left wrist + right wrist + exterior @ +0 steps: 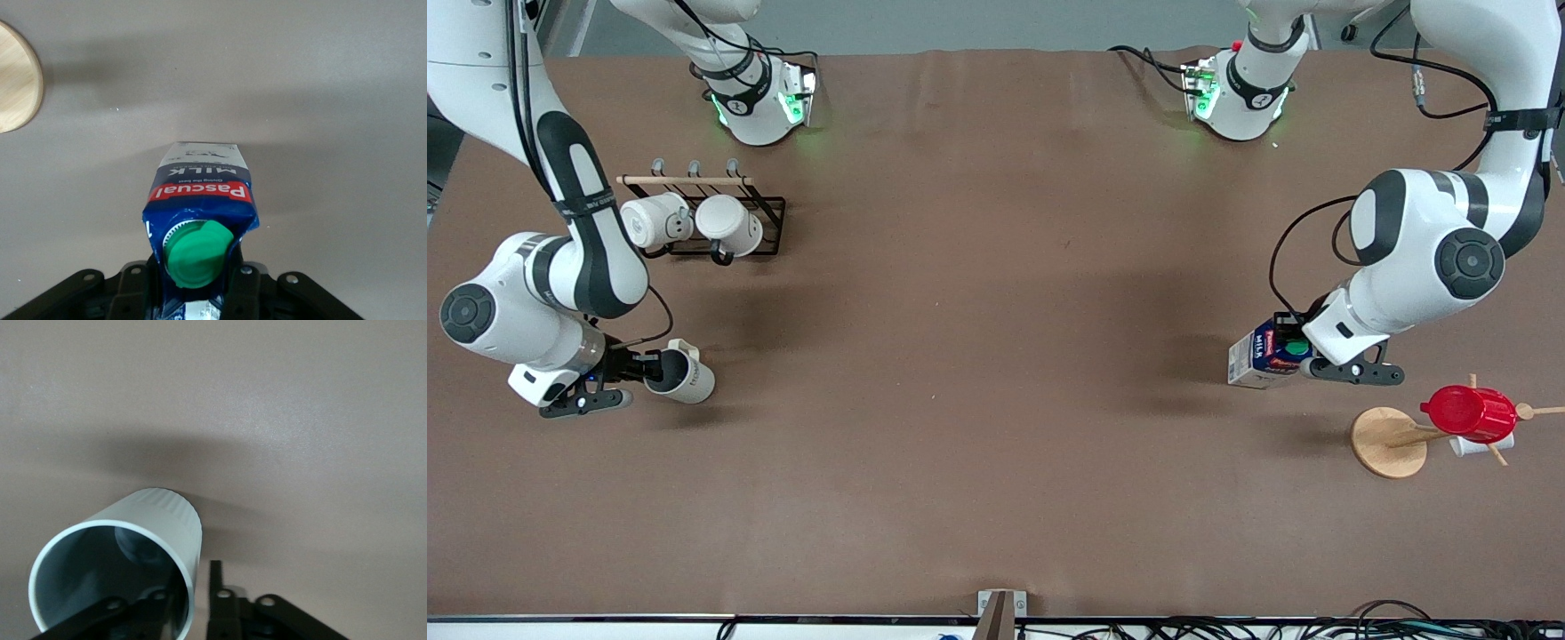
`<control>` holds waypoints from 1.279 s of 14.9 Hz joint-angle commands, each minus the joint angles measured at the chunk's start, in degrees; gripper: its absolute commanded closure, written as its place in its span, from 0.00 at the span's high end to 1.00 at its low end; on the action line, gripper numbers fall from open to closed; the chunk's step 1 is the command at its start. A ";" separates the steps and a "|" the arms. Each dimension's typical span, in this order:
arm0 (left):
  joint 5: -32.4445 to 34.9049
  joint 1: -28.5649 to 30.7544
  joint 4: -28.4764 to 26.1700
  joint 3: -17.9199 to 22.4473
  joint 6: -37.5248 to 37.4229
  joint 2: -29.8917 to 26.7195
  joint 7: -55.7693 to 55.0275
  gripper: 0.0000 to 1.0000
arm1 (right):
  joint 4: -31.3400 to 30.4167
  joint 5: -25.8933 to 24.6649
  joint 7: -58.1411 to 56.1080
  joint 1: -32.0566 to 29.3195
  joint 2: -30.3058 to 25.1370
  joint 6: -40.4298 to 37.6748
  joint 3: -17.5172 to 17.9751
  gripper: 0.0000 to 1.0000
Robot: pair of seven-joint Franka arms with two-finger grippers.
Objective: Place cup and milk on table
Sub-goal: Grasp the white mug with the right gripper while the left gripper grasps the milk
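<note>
My right gripper (pixel 649 366) is shut on the rim of the cream-white cup (pixel 687 378). One finger is inside the cup and one outside. The cup stands upright on the table (pixel 996 356), near the right arm's end. The right wrist view shows its dark inside (pixel 107 573) and my gripper (pixel 193 577) at the rim. My left gripper (pixel 1303 351) is shut on the top of the blue and white milk carton (pixel 1258 356), which stands upright on the table near the left arm's end. In the left wrist view the milk (pixel 200 190) shows its green cap, with my gripper (pixel 197 280) around it.
A black wire rack (pixel 769 227) holding two white mugs (pixel 694 222) stands farther from the front camera than the cup. A round wooden disc stand (pixel 1387 442) with pegs holds a red cup (pixel 1469 412), nearer the front camera than the milk. The disc also shows in the left wrist view (pixel 17 77).
</note>
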 commanded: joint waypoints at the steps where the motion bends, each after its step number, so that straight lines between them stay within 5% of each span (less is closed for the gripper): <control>1: -0.64 0.23 1.29 -0.33 -1.37 -1.47 0.42 0.36 | -0.70 0.72 1.30 0.48 -0.74 -0.05 -0.08 0.00; 4: -0.64 -0.03 5.60 -0.33 -6.55 -1.47 0.16 0.36 | 2.80 0.72 4.09 1.01 -2.75 -7.48 0.18 0.00; 8: -0.73 0.06 9.38 -0.33 -10.25 -1.47 0.16 0.36 | 12.56 0.72 22.35 6.09 -4.43 -24.99 3.50 0.00; 13: -0.73 -0.47 13.16 -0.42 -11.57 -1.21 -1.86 0.36 | 14.85 0.46 52.22 9.43 -2.95 -20.03 17.82 0.00; 19: -0.73 -6.87 17.47 -0.86 -11.57 1.08 -12.04 0.36 | 18.80 -2.96 69.92 21.64 6.10 -9.64 18.72 0.00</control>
